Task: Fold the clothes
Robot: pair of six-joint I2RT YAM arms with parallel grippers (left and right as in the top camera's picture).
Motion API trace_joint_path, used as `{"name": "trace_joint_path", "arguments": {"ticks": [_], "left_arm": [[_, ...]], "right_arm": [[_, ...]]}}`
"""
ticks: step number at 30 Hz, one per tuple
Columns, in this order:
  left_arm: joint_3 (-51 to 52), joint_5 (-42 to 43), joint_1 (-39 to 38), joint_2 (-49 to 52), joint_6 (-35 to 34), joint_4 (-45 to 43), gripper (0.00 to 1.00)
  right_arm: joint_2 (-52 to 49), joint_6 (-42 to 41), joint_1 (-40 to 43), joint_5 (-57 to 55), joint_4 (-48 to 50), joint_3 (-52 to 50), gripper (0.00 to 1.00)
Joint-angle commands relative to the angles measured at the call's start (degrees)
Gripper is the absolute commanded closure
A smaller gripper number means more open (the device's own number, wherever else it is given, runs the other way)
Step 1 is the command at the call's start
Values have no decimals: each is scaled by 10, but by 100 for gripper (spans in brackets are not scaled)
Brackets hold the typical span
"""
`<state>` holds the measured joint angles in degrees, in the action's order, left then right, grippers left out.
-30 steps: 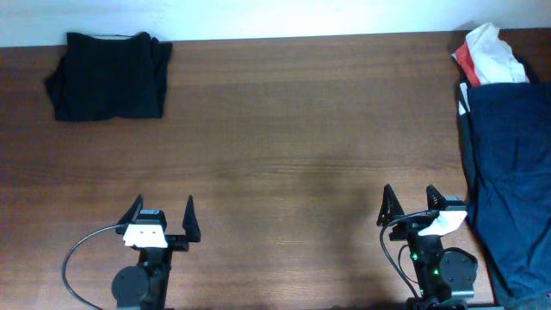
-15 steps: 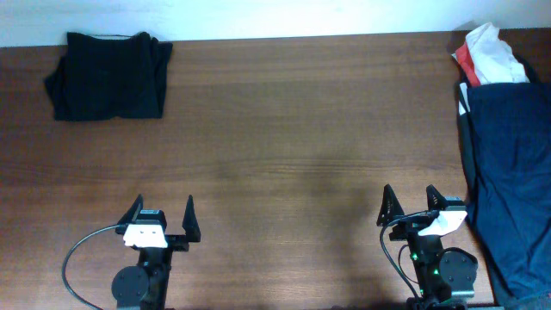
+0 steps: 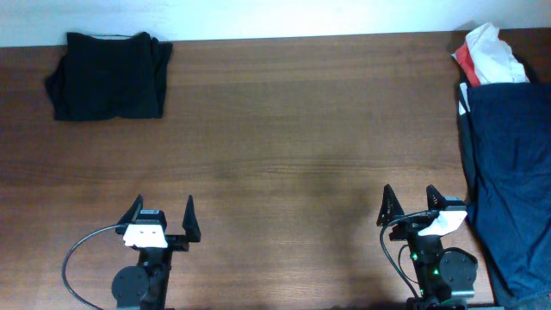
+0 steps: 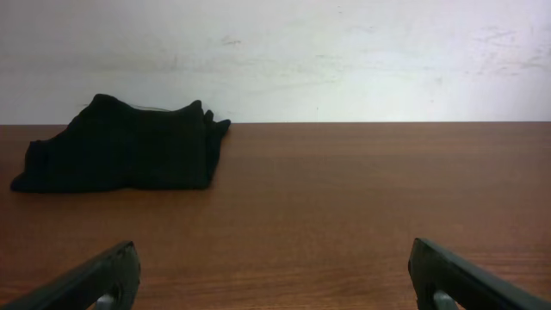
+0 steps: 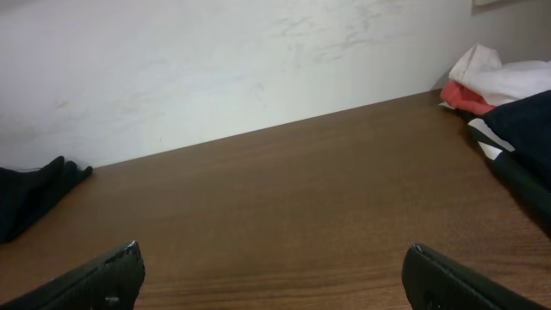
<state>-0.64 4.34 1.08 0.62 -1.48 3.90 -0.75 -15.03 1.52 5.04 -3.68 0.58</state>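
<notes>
Above table [image 3: 284, 129], end effectors [image 3: 164, 203] [image 3: 410, 192] agape, unladen

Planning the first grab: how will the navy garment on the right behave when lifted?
Probably floppy: the navy garment lies in soft folds. It would likely sag from one pinch. Lifted, it may tug the white-and-red shirt it overlaps.

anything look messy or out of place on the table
Yes: the navy garment sprawls unfolded along the right side, with the white-and-red shirt crumpled behind it. The black garment at far left looks neatly folded.
</notes>
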Motion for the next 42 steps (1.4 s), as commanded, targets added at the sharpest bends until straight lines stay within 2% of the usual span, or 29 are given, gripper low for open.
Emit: {"name": "trace_joint_path", "arguments": {"ticks": [1,10,12,13,15,18,19,22,24,26,30,33,35,36,38,40,42], "left_arm": [[1,13,-2,-3,7,2,1],[1,13,-2,-3,7,2,1],[1,12,-2,-3,7,2,1],[1,13,-2,-3,7,2,1],[1,13,-2,-3,7,2,1],[1,13,-2,-3,7,2,1],[1,13,-2,-3,7,2,1],[1,12,-2,-3,7,2,1],[1,13,-2,-3,7,2,1],[1,13,-2,-3,7,2,1],[1,13,-2,-3,7,2,1],[1,13,-2,-3,7,2,1],[1,13,-2,-3,7,2,1],[1,13,-2,-3,7,2,1],[1,13,-2,-3,7,2,1],[1,12,-2,-3,7,2,1],[1,13,-2,-3,7,2,1]], "right_arm": [[3,-3,4,5,-3,-3,1],[3,-2,4,2,0,-3,1],[3,-11,4,-14,37,-3,1],[3,-76,4,43,88,-3,1],[3,-198,4,163,124,-3,1],[3,-315,4,166,141,-3,1],[3,-383,4,142,189,-3,1],[3,-393,4,114,268,-3,1],[3,-395,4,71,355,17,1],[0,-388,4,28,338,46,1],[-81,-211,4,20,205,185,1],[-224,27,4,22,75,354,1],[-312,125,4,6,12,448,1],[-380,159,4,-39,-38,516,1],[-483,170,5,-126,-103,609,1],[-570,186,5,-163,-151,683,1],[-687,265,15,-165,-233,781,1]]}}
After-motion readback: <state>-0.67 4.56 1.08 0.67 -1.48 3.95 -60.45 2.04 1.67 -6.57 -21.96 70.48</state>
